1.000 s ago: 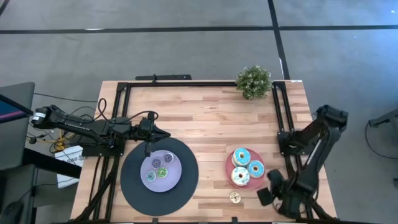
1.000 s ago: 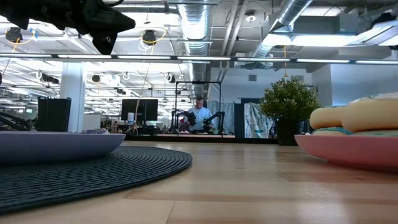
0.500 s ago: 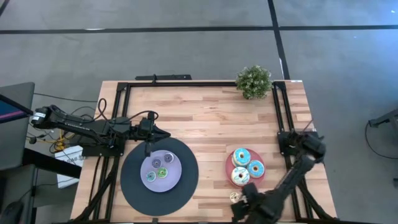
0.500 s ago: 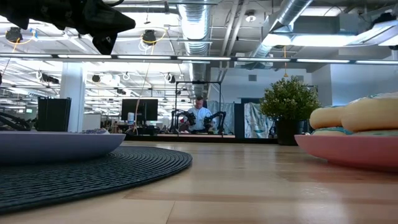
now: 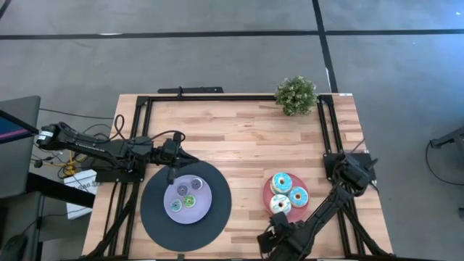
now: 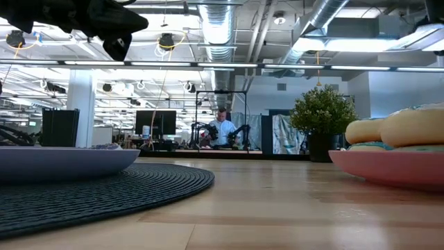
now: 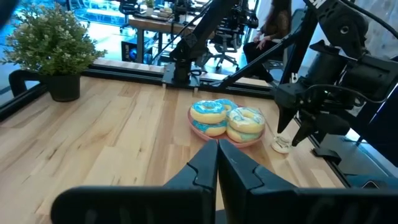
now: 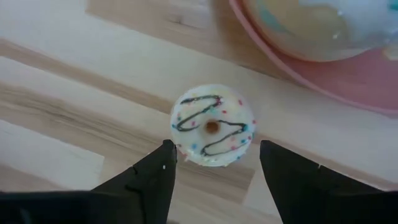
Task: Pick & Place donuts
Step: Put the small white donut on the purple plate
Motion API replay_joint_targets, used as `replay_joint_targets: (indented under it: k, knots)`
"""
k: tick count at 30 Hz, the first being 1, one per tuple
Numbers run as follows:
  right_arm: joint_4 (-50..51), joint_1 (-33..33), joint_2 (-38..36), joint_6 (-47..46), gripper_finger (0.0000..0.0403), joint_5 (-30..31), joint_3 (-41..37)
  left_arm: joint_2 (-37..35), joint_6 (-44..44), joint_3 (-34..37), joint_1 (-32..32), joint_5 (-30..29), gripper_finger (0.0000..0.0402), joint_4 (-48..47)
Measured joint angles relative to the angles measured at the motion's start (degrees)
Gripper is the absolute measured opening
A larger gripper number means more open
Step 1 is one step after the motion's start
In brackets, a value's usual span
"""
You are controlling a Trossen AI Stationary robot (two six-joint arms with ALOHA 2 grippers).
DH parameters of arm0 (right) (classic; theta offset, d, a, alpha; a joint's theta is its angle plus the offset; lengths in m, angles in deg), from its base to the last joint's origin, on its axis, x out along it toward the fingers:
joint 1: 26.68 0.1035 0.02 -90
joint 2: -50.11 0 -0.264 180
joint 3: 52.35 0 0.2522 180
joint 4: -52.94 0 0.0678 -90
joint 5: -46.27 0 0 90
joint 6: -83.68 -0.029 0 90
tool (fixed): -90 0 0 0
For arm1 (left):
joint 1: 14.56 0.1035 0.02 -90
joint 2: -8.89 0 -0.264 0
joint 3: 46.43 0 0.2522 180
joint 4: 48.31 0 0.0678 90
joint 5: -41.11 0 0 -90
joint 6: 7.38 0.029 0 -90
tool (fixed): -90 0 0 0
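A small white donut (image 8: 212,126) with a dark zigzag and sprinkles lies flat on the wood beside the pink plate (image 8: 323,71). My right gripper (image 8: 217,149) is open, pointing down over it, one finger on each side and apart from it. In the high view the right gripper (image 5: 274,233) covers that donut near the table's near edge. At least five larger iced donuts (image 5: 288,194) sit on the pink plate (image 5: 267,194). Coin-sized donuts (image 5: 185,196) lie on the lavender plate (image 5: 206,187). My left gripper (image 5: 176,154) is shut and waits above the black disc's (image 5: 221,210) far edge.
A potted plant (image 5: 295,94) stands at the far right of the table. Black frame rails (image 5: 232,98) run along the far, left and right sides. Bare wood lies between the black disc and the pink plate. A person sits in the room beyond the table (image 6: 223,128).
My right arm has swung from the table's near right corner toward the left along the near edge, stopping over the small white donut in front of the pink plate. The donuts and plates have stayed in place.
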Motion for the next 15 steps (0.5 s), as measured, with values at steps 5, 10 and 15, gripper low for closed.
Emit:
replay_joint_targets:
  k: [5,10,15]
  knots:
    - [-0.91,0.52,0.00,-0.55,0.0238,0.96,-0.40,0.00,-0.02,0.00,0.00,-0.01,0.0004,0.14]
    - [-0.86,0.52,0.00,-0.46,0.0257,1.11,-1.51,0.00,-0.48,0.00,0.00,-0.03,0.0004,0.19]
    - [-3.53,0.50,0.00,-0.46,0.0279,1.15,-2.92,0.00,-0.46,0.00,0.00,-0.03,0.0004,0.21]
